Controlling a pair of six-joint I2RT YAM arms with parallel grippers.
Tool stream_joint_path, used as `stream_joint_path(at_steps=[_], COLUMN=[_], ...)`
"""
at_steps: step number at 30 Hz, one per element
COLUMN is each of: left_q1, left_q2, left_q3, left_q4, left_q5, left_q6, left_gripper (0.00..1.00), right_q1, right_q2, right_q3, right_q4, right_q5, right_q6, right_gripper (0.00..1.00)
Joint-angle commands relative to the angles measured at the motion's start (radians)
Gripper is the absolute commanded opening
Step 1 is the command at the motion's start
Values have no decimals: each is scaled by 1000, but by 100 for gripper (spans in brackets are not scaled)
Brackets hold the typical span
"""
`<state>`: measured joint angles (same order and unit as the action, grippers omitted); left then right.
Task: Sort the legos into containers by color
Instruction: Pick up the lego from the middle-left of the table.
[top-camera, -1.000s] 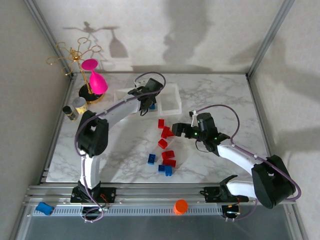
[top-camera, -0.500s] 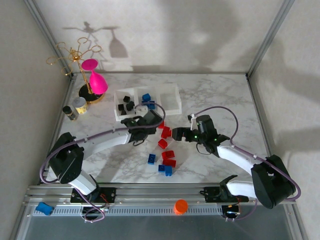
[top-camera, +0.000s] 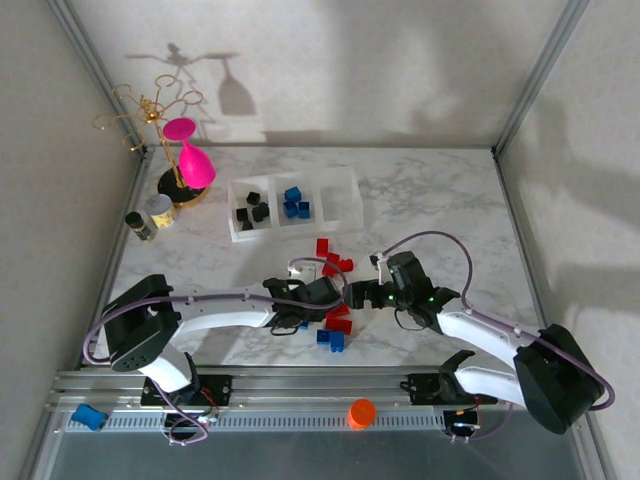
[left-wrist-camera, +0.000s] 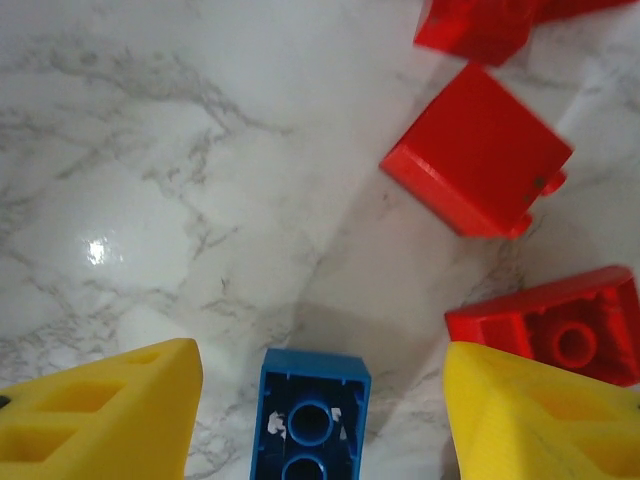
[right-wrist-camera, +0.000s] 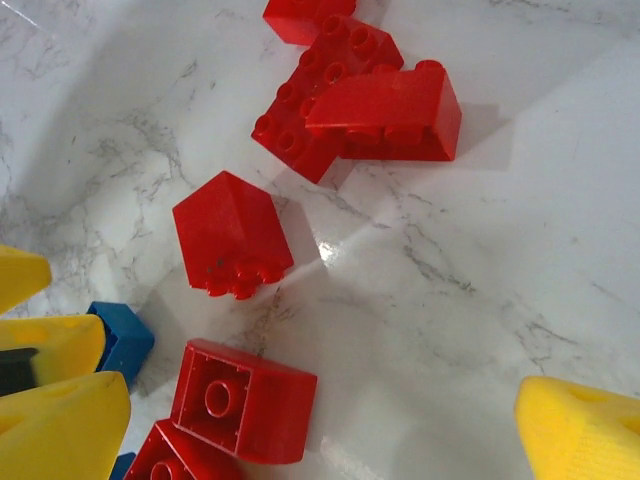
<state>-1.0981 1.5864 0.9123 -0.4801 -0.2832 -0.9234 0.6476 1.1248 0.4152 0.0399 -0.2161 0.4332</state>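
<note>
Both grippers are open, grasping nothing. We see the left gripper straddling a blue brick near the table's middle, fingers clear of it, and the right gripper over red bricks. Toward the far edge, the bins hold black bricks and blue ones.

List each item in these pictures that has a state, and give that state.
Left tool: open, a finger either side of the blue brick, not touching.
Blue brick: upside down on the table.
Right tool: open, holding nothing.
Red brick by the right tool: upside down, hollow side up.
Bins: open-topped; black bricks in the left, blue bricks in the middle, right looks empty.
</note>
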Motion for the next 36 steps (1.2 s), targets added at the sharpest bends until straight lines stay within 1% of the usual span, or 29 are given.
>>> stream_joint_path(at_steps=[1,5,11,15,17,21,26,31,36], left_q1=[-14,-22,-22,-22,-20,-20,-14,32,110], left_q2=[15,29,74,84,86,91,63,17,8], left_q3=[-32,-53,-52,-47,-37,-26,-11,46,179], left_q4=[16,64,64,38,22,12,-19,-53,-97], left_q5=[16,47,33,5,-18,-26,-53,-101,-168], left_q6=[-52,-41,-45,-47,-41,-30,-23,4,72], left_gripper=[64,60,54,49,45,38,33,31,30], right_q1=[11,15,23,24,24,23,24,23,17], right_q2=[-29,-23,-6,-5,-1,16,-11,-25,-38], right_q3=[-15,-11,-4,-4,-3,19,44,83,124], right_q4=[-11,-5,-5,-5,0,-6,-18,-40,-40], right_q5=[44,38,37,45,39,26,34,65,56], right_q6=[-6,-6,-13,-14,-15,-10,1,5,6], right_gripper=[99,99,99,99,99,99,99,99,99])
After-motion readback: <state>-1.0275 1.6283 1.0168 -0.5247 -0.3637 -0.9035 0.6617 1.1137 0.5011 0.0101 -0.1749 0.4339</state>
